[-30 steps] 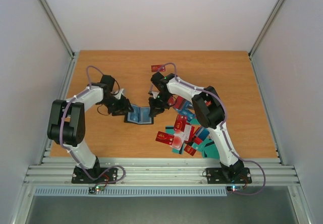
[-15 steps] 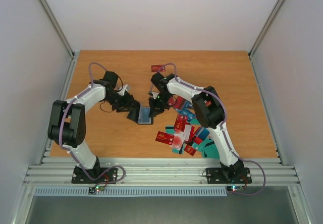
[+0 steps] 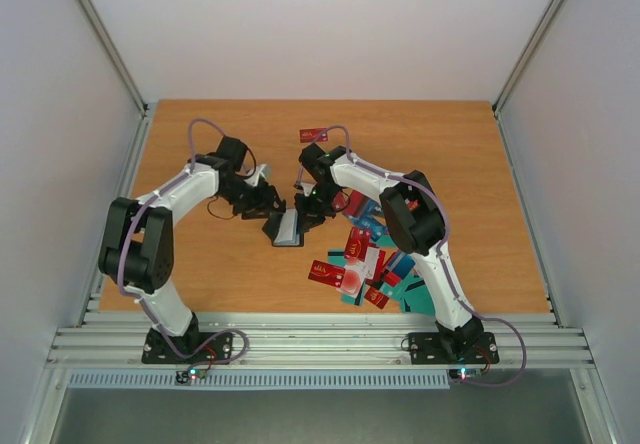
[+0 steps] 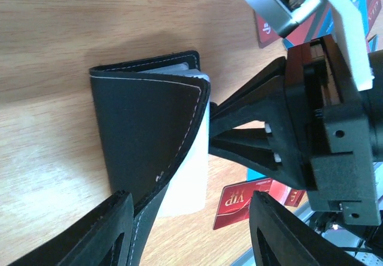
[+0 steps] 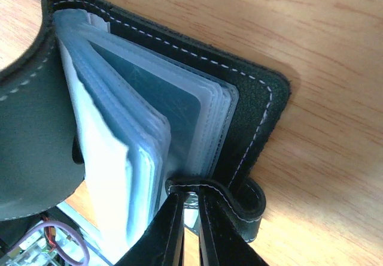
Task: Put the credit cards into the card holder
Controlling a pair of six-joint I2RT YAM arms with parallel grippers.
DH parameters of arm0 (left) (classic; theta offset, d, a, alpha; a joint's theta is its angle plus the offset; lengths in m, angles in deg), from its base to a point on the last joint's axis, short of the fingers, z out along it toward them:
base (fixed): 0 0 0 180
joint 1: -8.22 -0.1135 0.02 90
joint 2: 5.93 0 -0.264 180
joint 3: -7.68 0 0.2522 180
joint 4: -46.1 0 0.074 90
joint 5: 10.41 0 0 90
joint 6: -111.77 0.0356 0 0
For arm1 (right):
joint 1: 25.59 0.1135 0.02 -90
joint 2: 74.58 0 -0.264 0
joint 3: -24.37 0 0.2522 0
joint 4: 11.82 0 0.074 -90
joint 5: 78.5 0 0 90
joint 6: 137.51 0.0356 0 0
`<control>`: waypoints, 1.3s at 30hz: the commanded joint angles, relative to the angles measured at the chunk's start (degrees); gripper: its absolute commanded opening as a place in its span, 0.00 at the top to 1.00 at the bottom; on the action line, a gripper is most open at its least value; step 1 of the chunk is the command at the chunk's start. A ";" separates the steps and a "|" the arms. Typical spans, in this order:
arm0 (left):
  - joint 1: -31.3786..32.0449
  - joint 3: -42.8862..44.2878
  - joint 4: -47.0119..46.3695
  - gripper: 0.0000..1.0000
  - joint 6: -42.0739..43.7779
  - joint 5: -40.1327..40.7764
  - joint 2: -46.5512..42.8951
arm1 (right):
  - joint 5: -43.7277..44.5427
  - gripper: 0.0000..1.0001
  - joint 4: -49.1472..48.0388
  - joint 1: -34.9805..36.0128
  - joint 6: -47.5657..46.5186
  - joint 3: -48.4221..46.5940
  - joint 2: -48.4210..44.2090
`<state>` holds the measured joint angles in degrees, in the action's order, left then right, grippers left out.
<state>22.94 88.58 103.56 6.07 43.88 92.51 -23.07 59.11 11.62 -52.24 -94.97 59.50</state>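
The black card holder stands half folded on the table between my two grippers. In the left wrist view its left cover is lifted and leans against one finger of my open left gripper. My left gripper is just left of the holder. My right gripper is shut on the holder's snap tab. The right wrist view shows the holder's clear sleeves. The credit cards lie in a loose red, teal and white pile to the right.
A single red card lies apart at the back, behind the right arm. A red VIP card lies near the holder. The card pile reaches to the table's front edge by the right arm's base.
My left gripper has moved right and lifted the holder's left cover. The holder has gone from lying open flat to half folded. My right gripper has stayed on the tab.
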 commanded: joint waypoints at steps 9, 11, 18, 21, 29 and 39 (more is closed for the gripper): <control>2.72 1.75 -5.27 0.45 -6.26 -10.26 0.66 | 2.17 0.92 0.87 1.06 1.48 1.29 1.74; 2.74 0.90 -7.20 0.45 -7.79 -11.42 0.77 | 2.35 0.92 1.08 1.03 1.48 0.89 1.41; 2.72 -2.19 -12.24 0.46 -8.04 -13.18 4.90 | 2.31 0.91 2.09 0.25 1.83 -1.17 -0.66; 2.71 -2.37 -13.42 0.49 -8.82 -13.77 5.24 | 2.29 0.91 2.32 -0.10 2.12 -1.64 -1.59; -1.17 5.88 5.08 0.40 -1.74 9.19 -9.85 | 1.78 0.91 1.36 -0.34 2.69 -0.94 -0.05; -11.72 -5.29 -6.00 0.30 3.29 3.15 -1.39 | 0.61 0.91 -1.82 -0.32 3.22 4.51 0.27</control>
<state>11.29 86.50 102.78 6.13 49.15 86.98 -23.84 59.57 10.68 -49.88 -93.90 59.11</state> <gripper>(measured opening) 0.677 0.089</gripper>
